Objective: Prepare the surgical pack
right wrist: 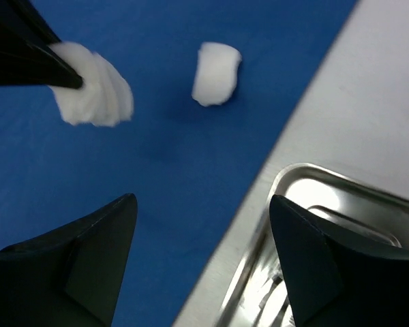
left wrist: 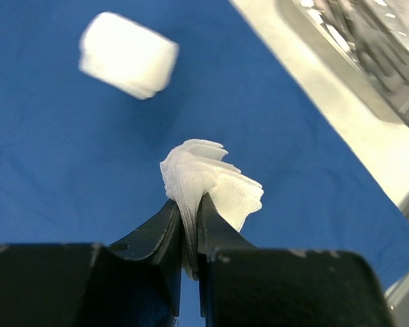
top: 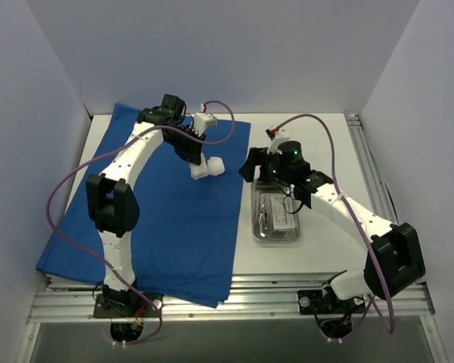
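The royal-blue cloth (top: 174,227) lies spread on the left of the table. My left gripper (top: 197,162) is shut on a white gauze pad (left wrist: 208,177) and holds it above the cloth (left wrist: 54,170). A second gauze pad (left wrist: 128,54) lies loose on the cloth just beyond it. The steel tray (top: 276,239) with thin instruments and flat packets sits right of the cloth. My right gripper (top: 248,168) is open and empty, hovering over the cloth's right edge near the tray's far end (right wrist: 293,177). The right wrist view shows both the held pad (right wrist: 95,99) and the loose pad (right wrist: 216,73).
White walls enclose the table on three sides. A metal rail (top: 234,302) runs along the near edge and another rail (top: 363,159) along the right side. Purple cables (top: 219,140) loop over both arms.
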### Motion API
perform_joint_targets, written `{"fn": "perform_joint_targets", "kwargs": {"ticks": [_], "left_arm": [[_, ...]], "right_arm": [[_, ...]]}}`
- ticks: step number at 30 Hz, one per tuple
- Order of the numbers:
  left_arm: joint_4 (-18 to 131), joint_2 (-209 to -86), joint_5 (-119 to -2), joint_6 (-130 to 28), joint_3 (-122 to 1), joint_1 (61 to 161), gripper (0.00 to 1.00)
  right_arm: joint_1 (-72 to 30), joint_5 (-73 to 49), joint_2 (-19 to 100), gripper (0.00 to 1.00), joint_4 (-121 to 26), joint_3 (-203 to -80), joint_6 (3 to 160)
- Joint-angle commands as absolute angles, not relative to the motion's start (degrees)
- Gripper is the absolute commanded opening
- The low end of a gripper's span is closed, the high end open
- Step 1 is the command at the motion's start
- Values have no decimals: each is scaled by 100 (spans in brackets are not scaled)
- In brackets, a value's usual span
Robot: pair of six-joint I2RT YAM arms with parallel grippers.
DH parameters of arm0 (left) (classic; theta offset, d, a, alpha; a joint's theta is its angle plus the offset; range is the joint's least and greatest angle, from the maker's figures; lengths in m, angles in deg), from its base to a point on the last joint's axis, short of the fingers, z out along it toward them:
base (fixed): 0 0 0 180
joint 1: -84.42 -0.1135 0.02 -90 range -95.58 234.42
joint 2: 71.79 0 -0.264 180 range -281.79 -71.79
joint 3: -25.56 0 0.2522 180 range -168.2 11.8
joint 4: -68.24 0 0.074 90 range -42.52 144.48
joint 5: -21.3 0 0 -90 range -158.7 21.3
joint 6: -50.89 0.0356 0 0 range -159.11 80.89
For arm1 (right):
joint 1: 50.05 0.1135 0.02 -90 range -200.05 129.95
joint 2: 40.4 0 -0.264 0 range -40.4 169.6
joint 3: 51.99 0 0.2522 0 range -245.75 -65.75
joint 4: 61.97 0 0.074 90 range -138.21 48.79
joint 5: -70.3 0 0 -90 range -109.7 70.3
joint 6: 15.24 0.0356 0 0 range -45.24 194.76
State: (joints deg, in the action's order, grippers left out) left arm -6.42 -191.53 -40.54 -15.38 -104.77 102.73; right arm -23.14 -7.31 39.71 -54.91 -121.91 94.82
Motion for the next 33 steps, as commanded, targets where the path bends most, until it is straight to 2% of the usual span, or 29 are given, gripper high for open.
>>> {"fn": "perform_joint_targets", "kwargs": {"ticks": [1, 8, 13, 19, 26, 33], "left_arm": [[-932, -18605, -3733, -1257, -10228, 10638, 2], [-1196, -17920, -3864, -1002, -9903, 11236, 2], [-1275, -17717, -3645, -958, -9868, 11369, 2], [-1293, -17488, -3197, -782, -9727, 11369, 2], [-1249, -17497, -3135, -746, -9745, 11369, 2], [-1258, -17409, -2863, -720, -9762, 11369, 2]], "right_arm": [[-1992, -125, 3993, 75, -6946, -12446, 9489], [-1464, 763, 4537, 78, -7765, -12824, 9269], [-1393, 1035, 4617, 74, -7984, -12649, 9304], [-1384, 1510, 4178, 71, -8459, -12034, 9243], [-1393, 1730, 3616, 71, -8363, -11673, 8953], [-1393, 1433, 3905, 71, -8284, -11778, 9058]]}}
